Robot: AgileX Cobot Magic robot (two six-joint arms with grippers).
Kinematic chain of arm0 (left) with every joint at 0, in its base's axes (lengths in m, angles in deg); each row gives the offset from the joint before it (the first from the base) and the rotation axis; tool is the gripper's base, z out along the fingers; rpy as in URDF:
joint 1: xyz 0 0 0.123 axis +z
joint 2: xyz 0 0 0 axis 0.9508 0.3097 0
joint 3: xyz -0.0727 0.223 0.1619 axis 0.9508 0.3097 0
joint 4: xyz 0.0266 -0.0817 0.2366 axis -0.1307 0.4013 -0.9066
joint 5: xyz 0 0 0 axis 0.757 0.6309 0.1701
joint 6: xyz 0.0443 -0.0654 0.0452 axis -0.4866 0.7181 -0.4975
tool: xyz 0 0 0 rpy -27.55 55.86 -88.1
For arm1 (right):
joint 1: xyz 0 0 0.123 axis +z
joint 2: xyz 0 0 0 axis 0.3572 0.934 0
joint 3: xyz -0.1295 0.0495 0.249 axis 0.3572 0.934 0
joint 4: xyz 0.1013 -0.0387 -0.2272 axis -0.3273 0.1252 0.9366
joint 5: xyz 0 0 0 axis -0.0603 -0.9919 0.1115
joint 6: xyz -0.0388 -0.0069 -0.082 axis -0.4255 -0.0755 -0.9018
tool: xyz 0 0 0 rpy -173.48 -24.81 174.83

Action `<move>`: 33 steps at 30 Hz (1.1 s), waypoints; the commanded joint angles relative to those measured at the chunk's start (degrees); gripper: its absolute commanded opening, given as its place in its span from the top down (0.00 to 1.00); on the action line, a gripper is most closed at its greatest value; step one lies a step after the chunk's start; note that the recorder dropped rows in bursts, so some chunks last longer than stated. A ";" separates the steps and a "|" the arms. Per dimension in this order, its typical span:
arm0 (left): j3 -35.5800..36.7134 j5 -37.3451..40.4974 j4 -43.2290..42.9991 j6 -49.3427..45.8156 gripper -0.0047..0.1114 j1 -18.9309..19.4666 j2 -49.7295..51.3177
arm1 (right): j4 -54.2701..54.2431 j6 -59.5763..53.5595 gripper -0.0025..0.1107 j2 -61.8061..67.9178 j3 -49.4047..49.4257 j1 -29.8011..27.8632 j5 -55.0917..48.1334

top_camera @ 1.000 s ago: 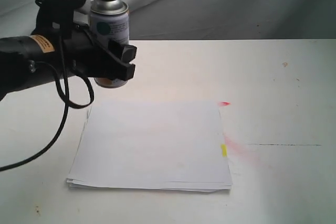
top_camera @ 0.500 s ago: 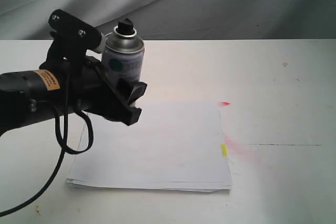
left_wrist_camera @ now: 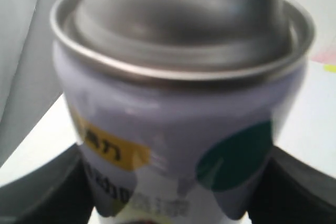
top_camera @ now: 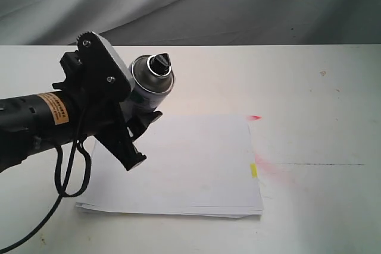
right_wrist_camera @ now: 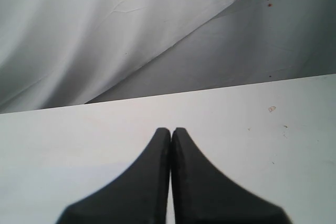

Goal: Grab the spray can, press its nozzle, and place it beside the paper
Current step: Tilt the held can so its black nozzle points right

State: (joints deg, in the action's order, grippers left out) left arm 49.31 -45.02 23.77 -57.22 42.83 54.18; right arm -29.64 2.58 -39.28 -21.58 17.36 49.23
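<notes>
My left gripper (top_camera: 138, 124) is shut on the spray can (top_camera: 147, 87), holding it in the air above the far left corner of the paper (top_camera: 190, 165). The can leans over, its silver dome and black nozzle (top_camera: 160, 62) tipped toward the right and front. In the left wrist view the can (left_wrist_camera: 178, 129) fills the picture, lavender label with a teal dot and a yellow patch, dark fingers (left_wrist_camera: 44, 192) on either side. The white paper stack lies flat with a small yellow mark (top_camera: 253, 171) at its right edge. My right gripper (right_wrist_camera: 171, 129) is shut and empty over bare table.
Pink spray stains (top_camera: 271, 168) mark the white table (top_camera: 321, 117) right of the paper, with a red spot (top_camera: 255, 117) near its far right corner. A grey cloth backdrop (top_camera: 238, 4) hangs behind the table. The left arm's black cable (top_camera: 65, 176) loops down at the left.
The left arm has come down and toward the paper with the can, and rolled, so the can went from upright to tilted, nozzle now pointing right and forward.
</notes>
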 commanded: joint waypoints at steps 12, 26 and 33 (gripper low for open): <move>-0.02 -2.24 -1.00 4.29 0.96 8.54 4.68 | 0.87 -0.05 0.98 -0.20 0.19 -0.37 0.06; -0.02 -8.12 17.02 -18.98 0.96 8.57 9.05 | 0.87 -0.05 0.98 -0.20 0.19 -0.37 0.06; -0.02 -15.83 43.85 -53.40 0.96 8.45 9.05 | 0.87 -0.05 0.98 -0.20 0.19 -0.37 0.06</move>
State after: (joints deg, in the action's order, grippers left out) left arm 49.33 -56.81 61.73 -103.44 51.29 63.58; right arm -29.64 2.58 -39.28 -21.58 17.36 49.23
